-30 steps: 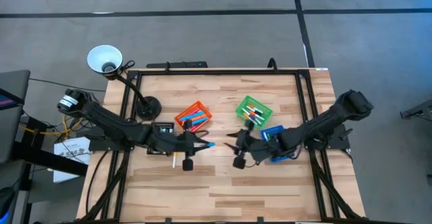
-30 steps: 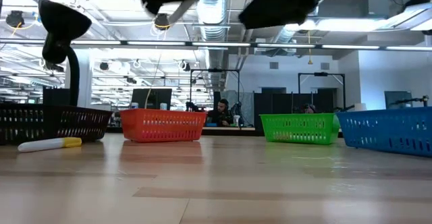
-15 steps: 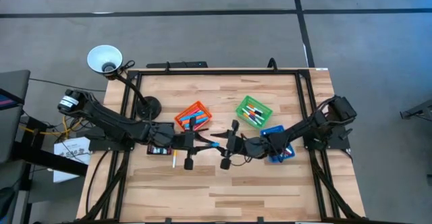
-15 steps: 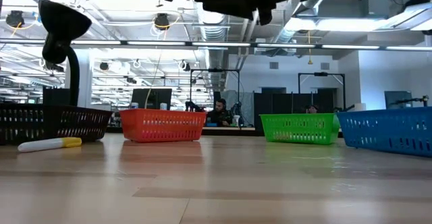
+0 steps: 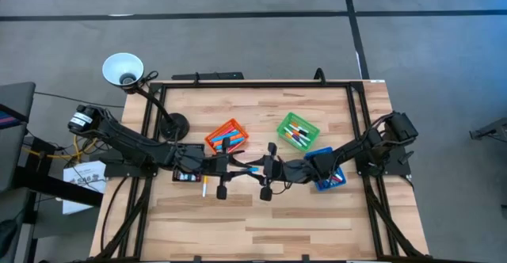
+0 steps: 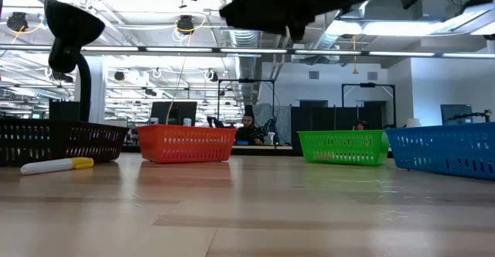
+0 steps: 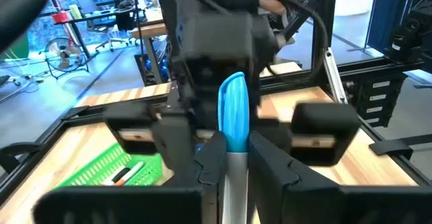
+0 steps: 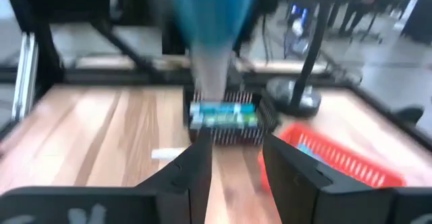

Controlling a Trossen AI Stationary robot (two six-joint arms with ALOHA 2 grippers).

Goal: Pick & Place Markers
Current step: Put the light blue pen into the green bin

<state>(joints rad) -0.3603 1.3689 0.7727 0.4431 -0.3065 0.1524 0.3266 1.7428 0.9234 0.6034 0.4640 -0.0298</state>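
Blue-capped marker [image 7: 233, 116] held above mid-table [image 5: 317, 215], clamped in left claw [image 5: 238, 166], long axis pointing straight at right claw [image 5: 268, 169]. Right claw fingers part-open around cap end, apparently not yet gripping. Handover alignment good; both claws equally near.

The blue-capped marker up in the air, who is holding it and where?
The left gripper holds the marker by its white body, below the blue cap. The right gripper is around the capped end; its grip cannot be told.

Worktop [image 5: 261, 215]: pale wood planks, smooth satin sheen. Bins [image 6: 186, 143]: plastic mesh. Marker [image 7: 233, 113]: glossy blue plastic cap.
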